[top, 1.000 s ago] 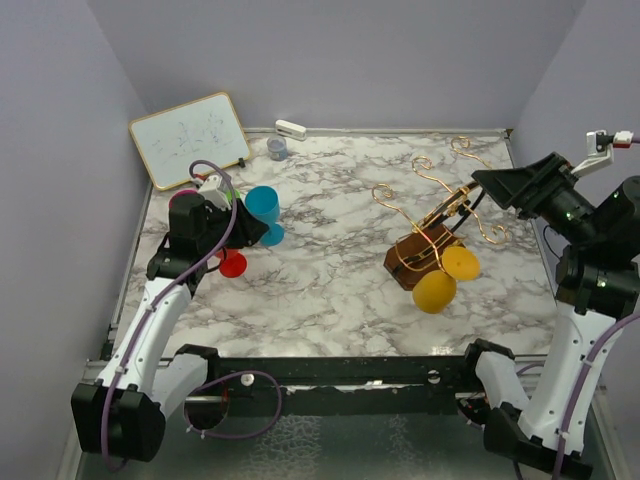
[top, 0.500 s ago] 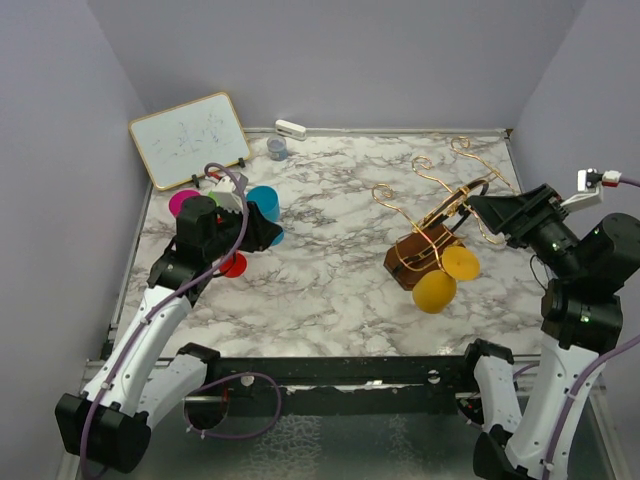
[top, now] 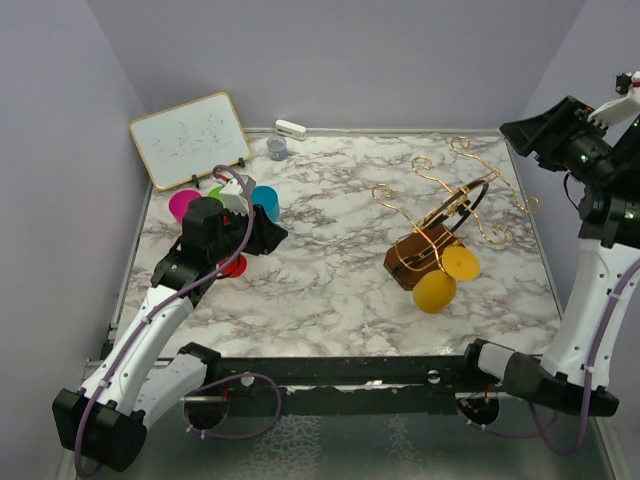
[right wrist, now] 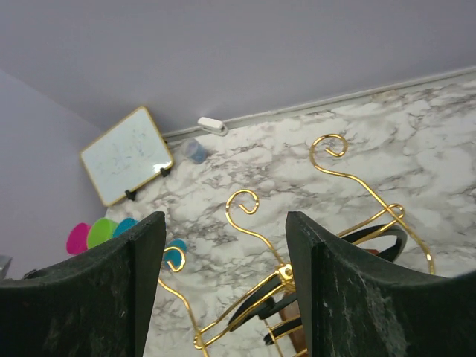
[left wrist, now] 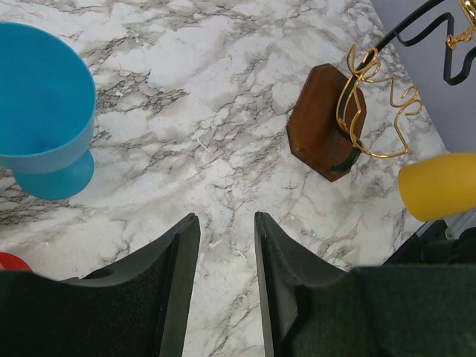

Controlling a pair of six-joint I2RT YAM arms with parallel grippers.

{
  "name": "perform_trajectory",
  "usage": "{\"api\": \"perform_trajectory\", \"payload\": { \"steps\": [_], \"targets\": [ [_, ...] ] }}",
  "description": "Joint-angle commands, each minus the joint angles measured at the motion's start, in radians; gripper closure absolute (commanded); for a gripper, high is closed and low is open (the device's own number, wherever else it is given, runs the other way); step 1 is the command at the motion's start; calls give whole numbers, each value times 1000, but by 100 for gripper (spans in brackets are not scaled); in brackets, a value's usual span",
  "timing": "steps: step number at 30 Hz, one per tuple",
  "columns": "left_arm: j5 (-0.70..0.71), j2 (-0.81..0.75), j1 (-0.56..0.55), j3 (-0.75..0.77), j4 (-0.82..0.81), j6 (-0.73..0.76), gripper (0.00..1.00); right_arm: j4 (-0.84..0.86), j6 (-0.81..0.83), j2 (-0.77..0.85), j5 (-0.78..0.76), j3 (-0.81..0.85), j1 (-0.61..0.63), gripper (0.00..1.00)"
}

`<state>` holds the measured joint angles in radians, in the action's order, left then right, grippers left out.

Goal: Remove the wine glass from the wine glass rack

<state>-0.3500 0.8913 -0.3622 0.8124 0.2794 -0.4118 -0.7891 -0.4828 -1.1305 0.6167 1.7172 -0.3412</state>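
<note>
Right arm sits high at upper right, claw [right wrist: 224, 249] wide open, gripping nothing; left claw [left wrist: 227, 230] low beside blue glass [left wrist: 41, 111], open too.

Wine glasses, five in all: one pink glass [top: 183, 205]; one green glass [top: 214, 191]; one blue glass [top: 266, 201]; one red glass [top: 233, 266], partly hidden; one yellow glass [top: 435, 291]; wine glass rack [top: 420, 258], one; whiteboard [top: 189, 138], one; small white block [top: 290, 129], one; small grey pot [top: 277, 148], one.

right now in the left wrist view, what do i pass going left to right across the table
blue wine glass → wine glass rack, its dark wooden base with gold wire → yellow wine glass
</note>
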Motion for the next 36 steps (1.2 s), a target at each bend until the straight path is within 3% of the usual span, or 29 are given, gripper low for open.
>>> {"api": "perform_trajectory", "payload": {
  "steps": [1,5,9,14,18,28,36],
  "targets": [
    [35,-3,-4,16,9,11,62,-111,147,-73,1,79,-59,34],
    [48,3,-5,18,16,16,62,-25,80,-32,172,-93,-268,34],
    [54,13,-6,19,18,17,61,121,-77,128,297,-357,-403,35],
    [47,30,-6,18,12,13,62,61,-187,434,244,-593,-400,35],
    [37,49,-16,18,12,9,62,-77,-174,594,116,-671,-328,36],
    [16,52,-21,12,2,2,62,-279,-101,647,-128,-653,-227,40],
    [0,52,-24,5,-7,-6,62,-330,-120,700,-46,-723,-220,46]
  ]
}}
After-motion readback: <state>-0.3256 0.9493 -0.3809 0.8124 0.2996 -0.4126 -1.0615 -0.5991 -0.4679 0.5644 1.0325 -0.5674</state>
